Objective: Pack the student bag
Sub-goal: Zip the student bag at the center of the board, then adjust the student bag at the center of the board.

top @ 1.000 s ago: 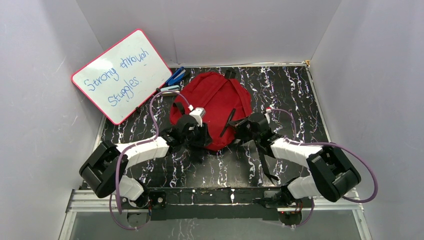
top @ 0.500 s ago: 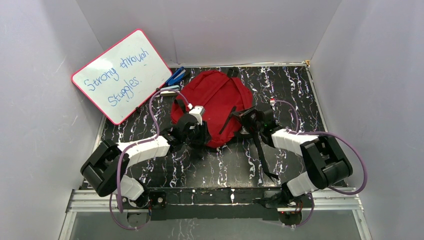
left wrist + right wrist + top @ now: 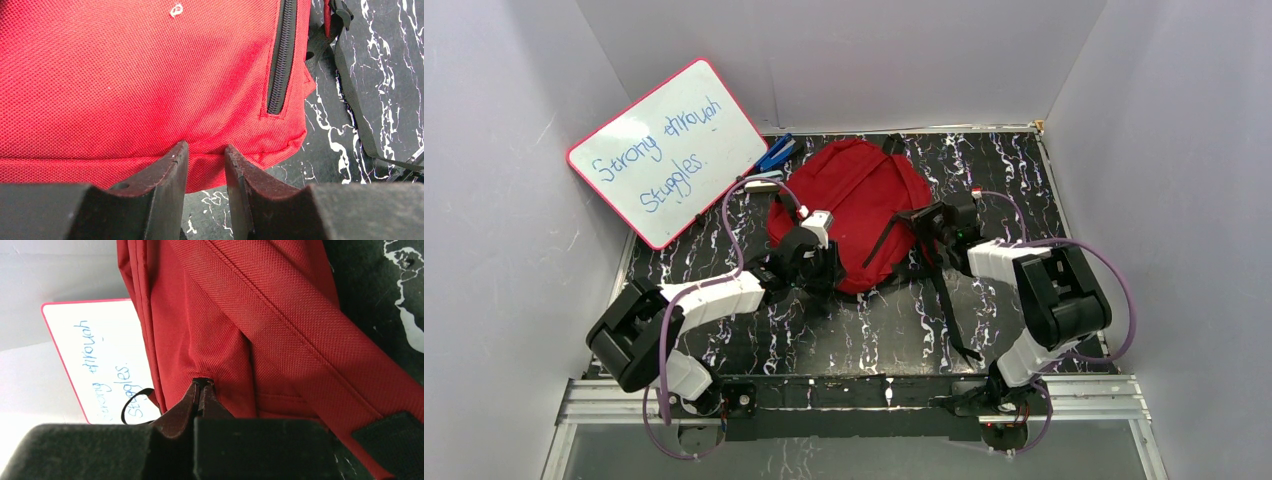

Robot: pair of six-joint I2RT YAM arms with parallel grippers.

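Red fabric of the student bag, lying on the worktop, was pinched at its near edge by the left hand and at its zipper pull by the pressed-together right hand, and with the whiteboard outside it, packing seemed hardly begun.

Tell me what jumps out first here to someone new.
The red student bag fills the middle of the black marbled table, with both grippers on it: the left gripper clamps its near edge, the right gripper pinches the zipper pull. A pink-framed whiteboard leans at the left wall.
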